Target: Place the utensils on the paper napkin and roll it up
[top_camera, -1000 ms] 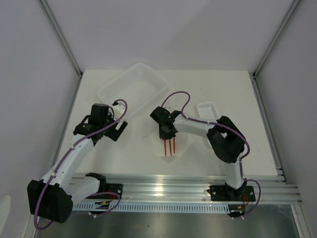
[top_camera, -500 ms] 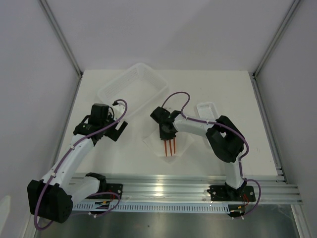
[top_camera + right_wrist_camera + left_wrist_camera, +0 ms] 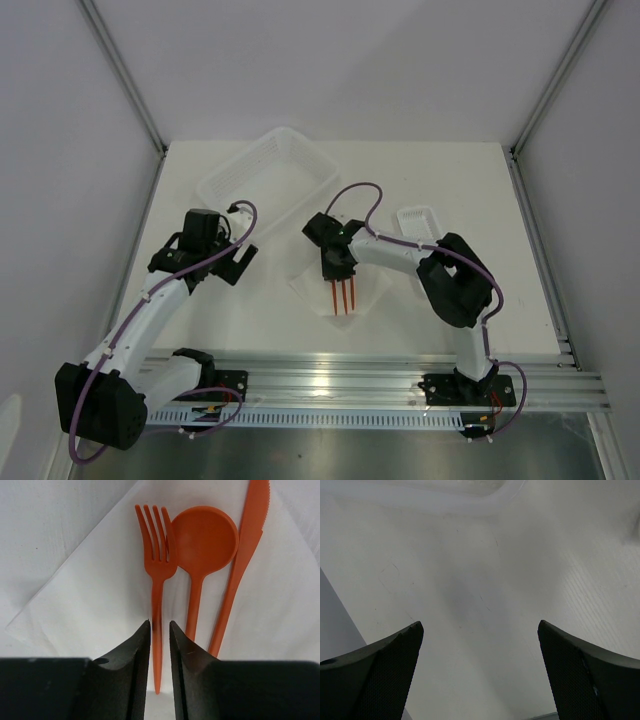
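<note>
Orange fork point(image 3: 156, 565) handle straddled by slightly parted right gripper point(image 3: 160, 623); if snagged on retreat, fork dragged off napkin point(image 3: 90, 590). Left gripper point(image 3: 480, 624) wide apart.

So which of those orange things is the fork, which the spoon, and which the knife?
fork point(image 3: 160, 566), right wrist view, on the base of its tines.
spoon point(image 3: 205, 540), right wrist view, on the middle of its round bowl.
knife point(image 3: 251, 527), right wrist view, on its serrated blade.
</note>
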Tool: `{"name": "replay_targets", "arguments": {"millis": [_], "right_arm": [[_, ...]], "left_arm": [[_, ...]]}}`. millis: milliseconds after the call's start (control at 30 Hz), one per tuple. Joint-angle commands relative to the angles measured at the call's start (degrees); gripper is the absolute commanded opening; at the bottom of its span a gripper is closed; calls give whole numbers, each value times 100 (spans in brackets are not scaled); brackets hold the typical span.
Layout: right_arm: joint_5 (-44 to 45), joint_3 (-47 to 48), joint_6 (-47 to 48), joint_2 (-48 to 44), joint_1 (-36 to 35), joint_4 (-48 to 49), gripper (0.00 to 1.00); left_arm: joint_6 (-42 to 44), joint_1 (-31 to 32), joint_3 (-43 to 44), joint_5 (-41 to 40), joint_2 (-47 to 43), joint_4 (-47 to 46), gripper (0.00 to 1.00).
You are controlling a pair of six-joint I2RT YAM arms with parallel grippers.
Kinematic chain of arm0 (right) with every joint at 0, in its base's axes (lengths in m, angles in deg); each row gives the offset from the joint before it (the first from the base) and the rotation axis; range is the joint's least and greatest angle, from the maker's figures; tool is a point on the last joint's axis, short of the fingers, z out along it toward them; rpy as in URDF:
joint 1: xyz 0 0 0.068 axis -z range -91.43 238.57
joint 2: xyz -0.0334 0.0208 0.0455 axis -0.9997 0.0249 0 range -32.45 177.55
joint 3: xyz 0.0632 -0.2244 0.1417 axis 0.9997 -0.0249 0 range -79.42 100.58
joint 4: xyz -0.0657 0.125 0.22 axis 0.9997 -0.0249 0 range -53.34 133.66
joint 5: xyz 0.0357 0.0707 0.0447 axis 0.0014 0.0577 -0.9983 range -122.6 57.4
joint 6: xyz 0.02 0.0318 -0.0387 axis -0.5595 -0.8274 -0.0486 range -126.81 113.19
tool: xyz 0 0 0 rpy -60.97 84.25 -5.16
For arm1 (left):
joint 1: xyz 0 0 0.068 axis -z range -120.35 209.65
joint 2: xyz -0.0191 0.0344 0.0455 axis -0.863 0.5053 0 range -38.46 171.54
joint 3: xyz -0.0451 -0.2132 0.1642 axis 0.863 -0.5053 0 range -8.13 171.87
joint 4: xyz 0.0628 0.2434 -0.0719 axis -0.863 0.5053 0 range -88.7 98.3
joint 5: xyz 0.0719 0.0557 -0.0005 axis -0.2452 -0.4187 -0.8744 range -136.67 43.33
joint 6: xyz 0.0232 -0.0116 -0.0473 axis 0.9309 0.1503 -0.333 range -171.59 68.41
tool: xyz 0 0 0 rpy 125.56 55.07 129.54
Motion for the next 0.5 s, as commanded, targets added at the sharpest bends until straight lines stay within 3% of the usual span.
{"name": "replay_targets", "arguments": {"millis": [0,200,333,467], "right_arm": [[108,293,70,-342,-25,-149,25],[91,162,623,-1053,-78,-35,25],[468,-487,1089,-1879,0,27,23],[-433,-1270,1125,-2512,650,281,20]], "left_arm": [[-87,-27,32,123,-121,1,99],[-78,-27,120,140,-139,71,99],[-52,-27,243,184,-113,133,99],[18,-27,541,228,-8,229,99]]}}
